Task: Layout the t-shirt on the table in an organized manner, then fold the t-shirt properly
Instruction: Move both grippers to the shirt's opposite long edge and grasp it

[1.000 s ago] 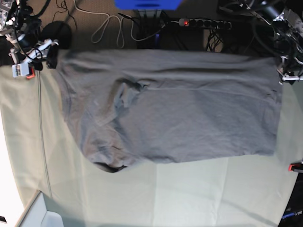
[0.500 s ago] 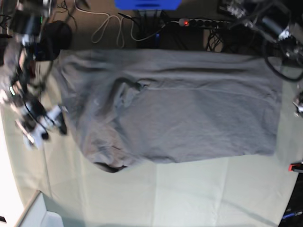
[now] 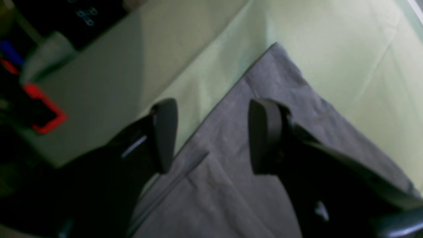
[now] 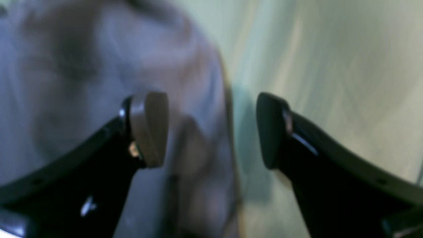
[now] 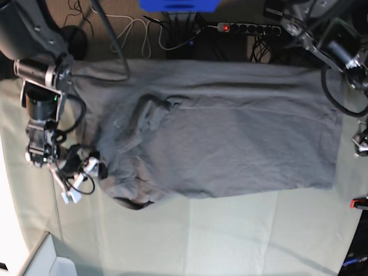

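Grey cotton, the t-shirt [image 5: 213, 132] lies spread flat along the table's [image 5: 230, 236] far edge, reaching almost from one side edge to the other, with rumpled folds toward the side where the right arm works. Pale green creased cloth covers the table; the near half is bare. A red clamp [image 5: 359, 202] grips the side edge near the shirt's hem corner. Beyond the far edge, a dark floor holds a power strip [image 5: 247, 27] with a lit red switch, white cables [image 5: 135, 34] and a blue object [image 5: 179, 5].

Down at the shirt's rumpled edge is the right gripper [image 5: 80, 178], jaws spread wide with nothing between them; its wrist view is blurred, showing shirt under one finger and green cloth under the other. Near the shirt's hem corner, the left gripper [image 3: 211, 135] has jaws parted, hovering well above the table just outside the shirt's edge, not pinching it.
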Action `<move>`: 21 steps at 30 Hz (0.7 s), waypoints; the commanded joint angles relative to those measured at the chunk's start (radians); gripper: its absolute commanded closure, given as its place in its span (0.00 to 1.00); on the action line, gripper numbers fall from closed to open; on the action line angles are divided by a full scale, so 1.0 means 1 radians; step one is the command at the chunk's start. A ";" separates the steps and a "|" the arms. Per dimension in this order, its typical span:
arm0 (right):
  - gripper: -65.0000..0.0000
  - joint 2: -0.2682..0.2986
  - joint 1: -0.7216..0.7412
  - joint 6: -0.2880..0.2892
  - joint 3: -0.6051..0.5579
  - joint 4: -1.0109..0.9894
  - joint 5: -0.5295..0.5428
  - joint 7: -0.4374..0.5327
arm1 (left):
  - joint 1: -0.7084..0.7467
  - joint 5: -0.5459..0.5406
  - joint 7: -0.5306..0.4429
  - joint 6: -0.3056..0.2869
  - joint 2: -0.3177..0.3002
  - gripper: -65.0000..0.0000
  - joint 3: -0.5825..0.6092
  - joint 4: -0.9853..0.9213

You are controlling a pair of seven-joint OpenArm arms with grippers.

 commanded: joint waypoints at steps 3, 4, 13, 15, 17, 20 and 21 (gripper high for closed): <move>0.36 -0.006 0.016 0.006 0.001 0.017 0.012 0.018 | -0.049 -0.011 -0.107 -0.001 -0.056 0.49 0.050 -0.139; 0.36 -0.007 0.013 0.006 0.001 0.017 0.012 0.018 | -0.064 -0.011 -0.151 -0.001 -0.074 0.49 0.081 -0.197; 0.86 -0.058 0.006 0.006 0.001 0.015 0.012 0.014 | -0.248 -0.011 -0.493 -0.001 -0.192 0.49 0.343 -0.766; 0.95 -0.060 0.006 0.006 0.002 0.015 0.012 0.012 | -0.304 -0.011 -0.586 -0.001 -0.206 0.49 0.397 -0.900; 0.99 -0.061 0.006 0.006 0.001 0.015 0.012 0.011 | -0.339 -0.011 -0.673 -0.001 -0.211 0.49 0.452 -0.995; 0.99 -0.061 0.006 0.006 0.001 0.015 0.012 0.009 | -0.356 -0.012 -0.760 0.000 -0.221 0.49 0.511 -1.055; 0.99 -0.061 0.006 0.006 0.001 0.015 0.012 0.009 | -0.356 -0.012 -0.776 0.000 -0.221 0.49 0.521 -1.061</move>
